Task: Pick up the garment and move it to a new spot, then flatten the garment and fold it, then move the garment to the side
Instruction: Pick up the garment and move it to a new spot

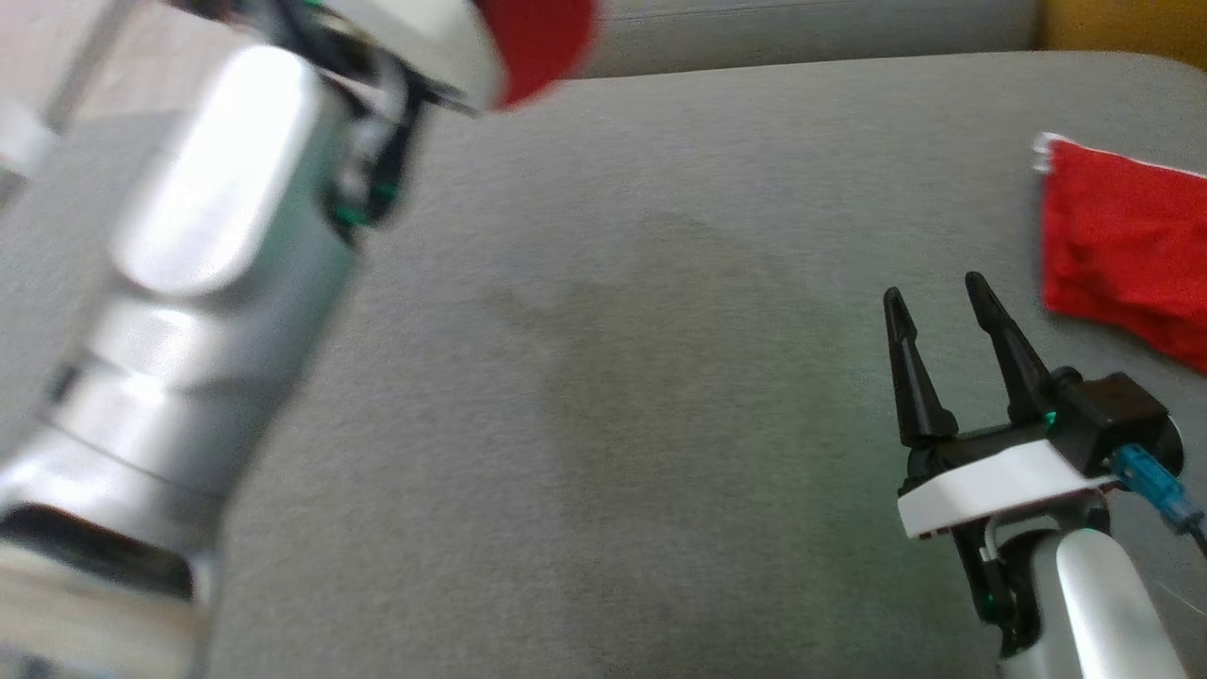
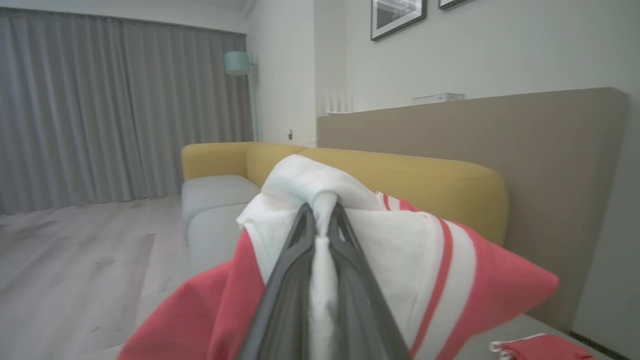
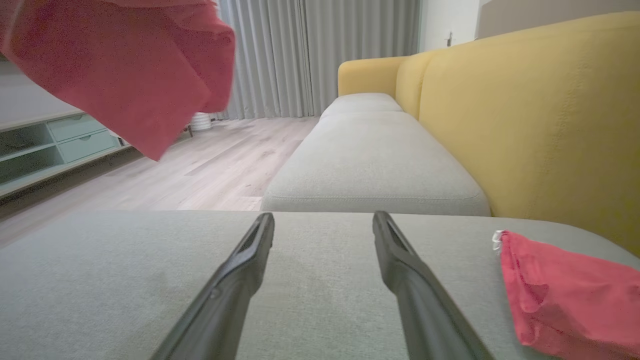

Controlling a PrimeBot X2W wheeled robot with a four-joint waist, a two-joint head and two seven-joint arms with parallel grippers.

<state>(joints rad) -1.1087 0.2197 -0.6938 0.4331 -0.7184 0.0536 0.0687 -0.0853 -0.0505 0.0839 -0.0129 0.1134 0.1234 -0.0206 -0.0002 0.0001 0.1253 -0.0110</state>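
While the left gripper (image 2: 322,210) is clamped on a bunched red and white garment (image 2: 430,260) held up in the air, the right gripper (image 1: 934,289) hangs low over the grey sofa seat (image 1: 613,377), fingers apart and empty. A separate red cloth (image 1: 1122,236) lies on the seat's right side, near the yellow backrest (image 3: 525,100). Beyond are grey curtains (image 2: 100,110), a pale wood floor (image 3: 200,170) and a mint cabinet (image 3: 55,145).

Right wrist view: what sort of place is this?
Probably a home living room: a yellow-backed sofa with grey seat cushions, floor-length curtains, and a low cabinet standing on a wood floor.
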